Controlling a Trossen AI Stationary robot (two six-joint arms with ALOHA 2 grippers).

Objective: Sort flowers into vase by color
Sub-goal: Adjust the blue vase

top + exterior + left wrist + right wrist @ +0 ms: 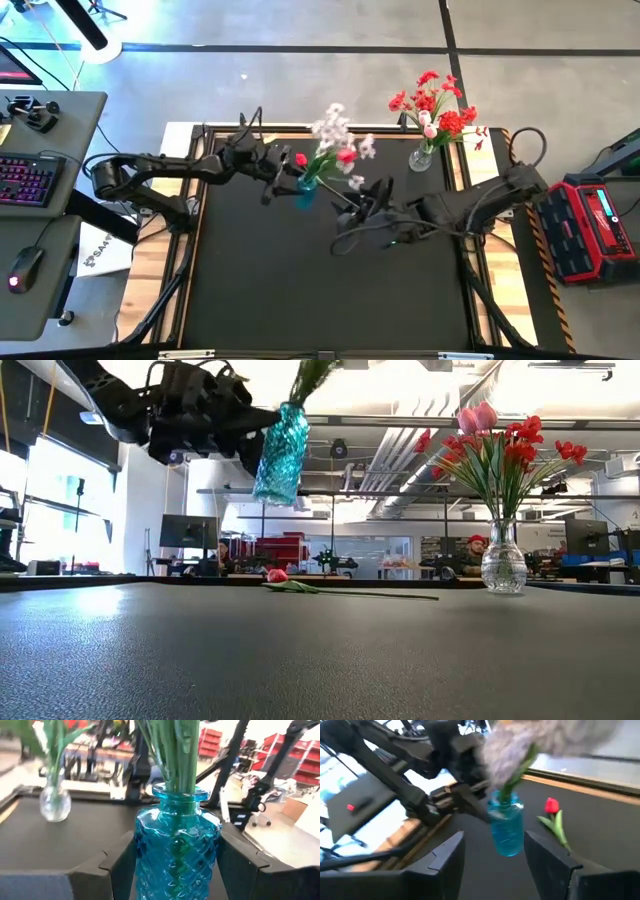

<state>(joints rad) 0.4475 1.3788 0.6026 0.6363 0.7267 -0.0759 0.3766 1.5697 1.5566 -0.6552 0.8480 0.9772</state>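
A blue patterned glass vase [305, 192] [280, 455] [177, 850] [506, 827] holds white blossom sprays [335, 130] and a pink bloom. My left gripper [296, 186] [177, 870] is shut on it and holds it tilted above the table. My right gripper [358, 207] [495, 865] is open and empty, just right of the vase, facing it. A single red bud [300, 159] [277, 575] [551, 806] lies flat on the mat beyond the vase. A clear vase [422, 157] [503, 565] with red sprays and pink tulips stands at the far right. My left gripper pinches the blue vase by its patterned body [150, 855], below the neck, one finger [122, 865] on each side. The fingers come level from the table's left. The vase is lifted clear of the mat and leans, with its flowers above it.
The black mat [300, 290] has a wooden border [160, 270]. A desk with keyboard [25, 180] and mouse [25, 265] stands to the left, and a red case [590, 225] to the right. People [225, 555] sit in the room beyond.
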